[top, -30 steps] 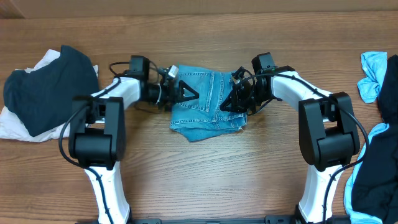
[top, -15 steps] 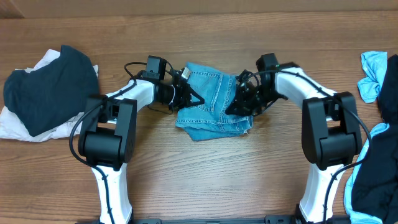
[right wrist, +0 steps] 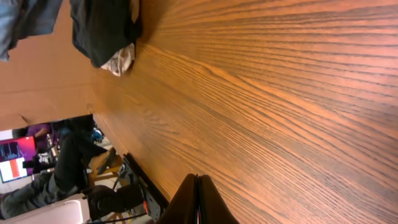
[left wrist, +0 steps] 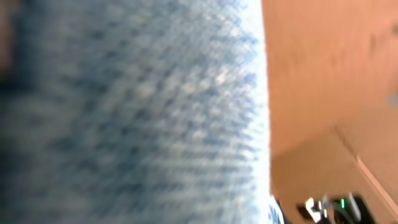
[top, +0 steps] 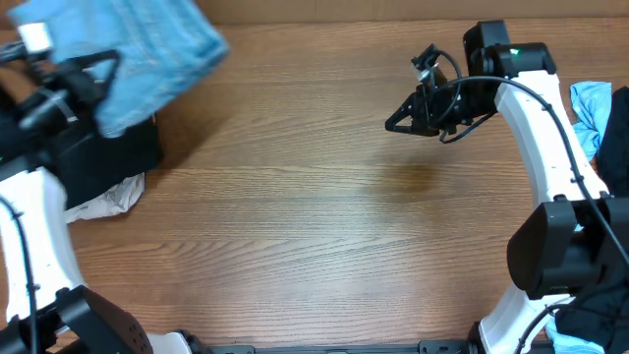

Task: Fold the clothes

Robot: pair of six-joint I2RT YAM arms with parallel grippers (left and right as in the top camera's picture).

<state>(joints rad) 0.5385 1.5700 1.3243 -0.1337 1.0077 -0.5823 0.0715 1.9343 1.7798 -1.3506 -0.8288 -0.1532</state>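
The folded light-blue jeans (top: 138, 44) hang in the air at the far left, above the dark navy top. My left gripper (top: 93, 74) is shut on their edge. The left wrist view is filled with blurred denim (left wrist: 137, 112), which hides that gripper's fingers. My right gripper (top: 390, 125) hovers above the table at the upper right, shut with nothing in it. In the right wrist view its fingers (right wrist: 198, 199) press together over bare wood, with the jeans (right wrist: 25, 18) small in the far corner.
A dark navy top (top: 108, 157) lies over a white garment (top: 108, 197) at the left edge, under the lifted jeans. A sky-blue cloth (top: 590, 113) and dark clothing (top: 614, 147) sit at the right edge. The wooden table (top: 324, 226) stretches between the arms.
The left gripper shut on the jeans and carried them from the table's middle up to the far left. The right gripper drew away to the upper right, still shut.
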